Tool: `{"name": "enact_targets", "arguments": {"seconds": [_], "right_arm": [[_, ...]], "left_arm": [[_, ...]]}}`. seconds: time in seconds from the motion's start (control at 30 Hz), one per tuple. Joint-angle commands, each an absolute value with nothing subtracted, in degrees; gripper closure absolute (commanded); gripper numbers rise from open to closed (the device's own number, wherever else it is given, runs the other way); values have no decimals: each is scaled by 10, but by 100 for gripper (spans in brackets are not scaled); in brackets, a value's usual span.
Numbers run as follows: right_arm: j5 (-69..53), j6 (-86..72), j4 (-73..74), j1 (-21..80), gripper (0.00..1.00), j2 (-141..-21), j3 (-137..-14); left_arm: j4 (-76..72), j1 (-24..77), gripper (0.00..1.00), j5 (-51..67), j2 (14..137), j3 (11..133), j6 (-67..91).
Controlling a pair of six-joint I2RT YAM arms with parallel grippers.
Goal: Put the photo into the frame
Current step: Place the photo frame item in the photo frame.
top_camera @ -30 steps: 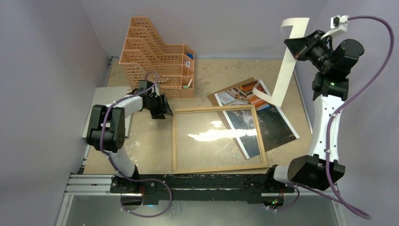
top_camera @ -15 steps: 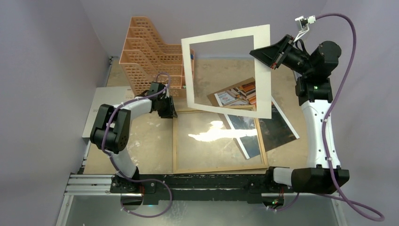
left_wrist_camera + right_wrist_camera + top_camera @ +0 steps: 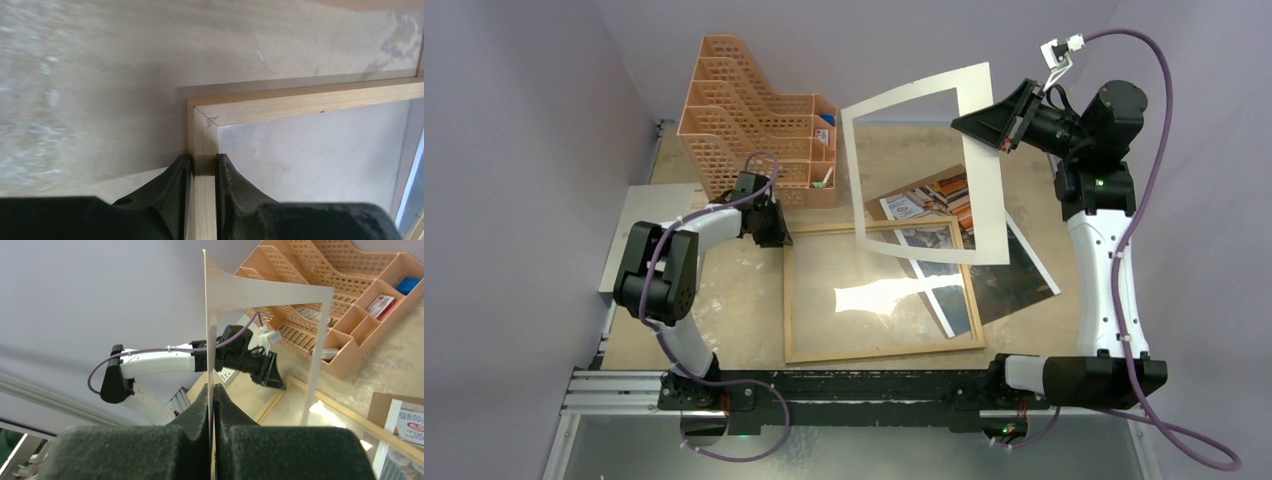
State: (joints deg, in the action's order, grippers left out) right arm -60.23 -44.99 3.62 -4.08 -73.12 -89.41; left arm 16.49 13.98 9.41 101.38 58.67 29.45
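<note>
The light-wood frame lies flat in the middle of the table, glass glaring. My left gripper is at its far left corner. In the left wrist view that gripper is shut on the frame's left rail, a finger pressed to each side. My right gripper is raised over the back right, shut on a white mat border with an open window. In the right wrist view the mat stands edge-on between the shut jaws. The photo with colourful books lies on the table, seen through the mat's window.
An orange lattice organizer stands at the back left, just behind my left gripper. A brown backing board lies under the photo, and a dark print pokes out under the frame's right side. A grey sheet sits at the left edge.
The right gripper turned the mat from edge-on to facing the camera and carried it left over the frame. The left gripper reached the frame's corner and closed on the rail; the frame shifted slightly left.
</note>
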Motion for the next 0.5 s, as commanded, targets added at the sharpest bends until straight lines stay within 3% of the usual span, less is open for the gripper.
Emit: {"name": "enact_targets", "arguments": {"seconds": [0.0, 0.17, 0.33, 0.47], "right_arm": [[-627, -449, 54, -31, 100, -737, -898], [-648, -489, 22, 3, 100, -748, -865], [-695, -633, -151, 35, 100, -724, -800], [-691, -618, -77, 35, 100, -721, -776]], "left_arm": [[182, 89, 85, 31, 1041, 606, 279], [185, 76, 80, 31, 1063, 643, 275], [202, 75, 62, 16, 1049, 652, 287], [221, 74, 49, -23, 1013, 645, 300]]}}
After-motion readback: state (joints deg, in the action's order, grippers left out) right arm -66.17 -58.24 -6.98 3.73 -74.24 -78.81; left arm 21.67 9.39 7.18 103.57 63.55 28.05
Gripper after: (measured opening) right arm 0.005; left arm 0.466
